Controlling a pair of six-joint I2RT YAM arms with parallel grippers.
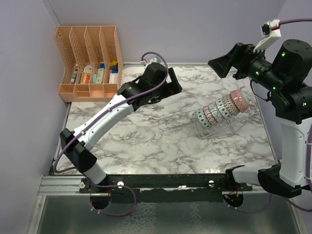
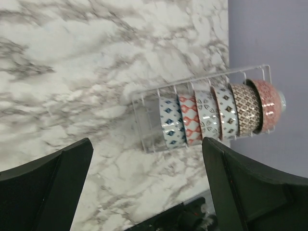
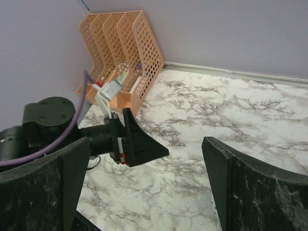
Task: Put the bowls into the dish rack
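The clear dish rack [image 1: 240, 123] stands on the marble table at the right, with several patterned bowls [image 1: 222, 107] on edge in its slots. In the left wrist view the rack [image 2: 147, 115] holds a blue bowl [image 2: 172, 121], a red one [image 2: 190, 119], a grey-green one, another blue one, a beige-brown one [image 2: 247, 108] and a pink one [image 2: 267, 103]. My left gripper [image 1: 174, 84] is open and empty, raised over the table's middle back, well left of the rack. My right gripper [image 1: 225, 63] is open and empty, high above the rack's far side.
A peach slotted file organizer [image 1: 90, 61] with small items stands at the back left corner; it also shows in the right wrist view [image 3: 122, 53]. Purple walls close the back and sides. The left gripper [image 3: 137, 142] shows in the right wrist view.
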